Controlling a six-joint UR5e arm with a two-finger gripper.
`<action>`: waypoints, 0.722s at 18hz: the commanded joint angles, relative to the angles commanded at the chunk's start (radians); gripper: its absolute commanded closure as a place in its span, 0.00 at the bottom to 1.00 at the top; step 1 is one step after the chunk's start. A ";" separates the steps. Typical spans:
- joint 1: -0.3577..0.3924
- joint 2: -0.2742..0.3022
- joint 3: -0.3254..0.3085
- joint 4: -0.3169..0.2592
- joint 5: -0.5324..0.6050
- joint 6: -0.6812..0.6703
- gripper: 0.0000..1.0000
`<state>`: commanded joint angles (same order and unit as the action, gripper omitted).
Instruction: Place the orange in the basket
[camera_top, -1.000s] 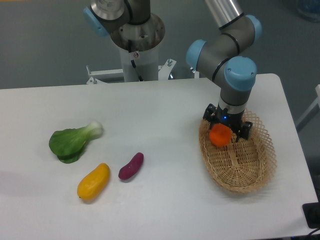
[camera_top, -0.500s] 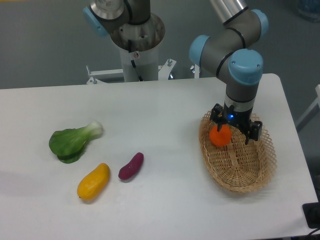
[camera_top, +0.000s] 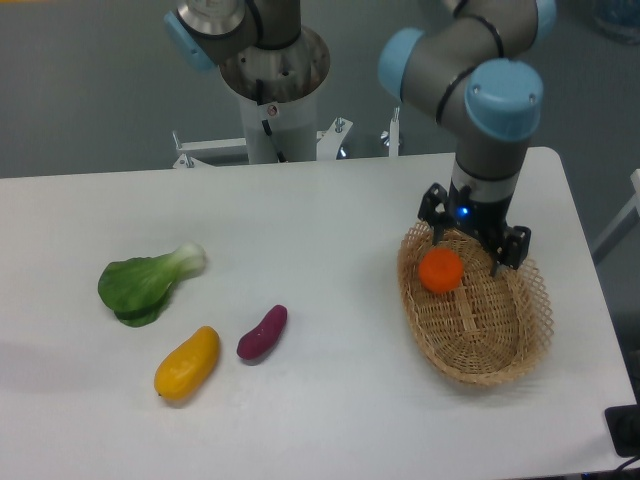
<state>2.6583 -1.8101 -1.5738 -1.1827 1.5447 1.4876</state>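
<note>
One fixed camera looks down from the front, high and fairly near, across the white rectangular table toward the grey robot base.

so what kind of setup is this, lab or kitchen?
Looks like a robotics lab bench, not a kitchen: a bare white table, an arm pedestal bolted behind it, and toy-like produce such as the mango-shaped fruit laid out as props.

Count on the counter: one orange, one basket, one mango, one purple sweet potato, one bok choy. One hand.
</note>
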 joint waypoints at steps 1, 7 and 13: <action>0.003 0.000 -0.003 0.002 0.005 0.031 0.00; 0.012 0.003 0.005 0.002 0.000 0.045 0.00; 0.012 0.003 0.008 0.006 -0.003 0.036 0.00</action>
<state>2.6707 -1.8070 -1.5662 -1.1766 1.5417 1.5232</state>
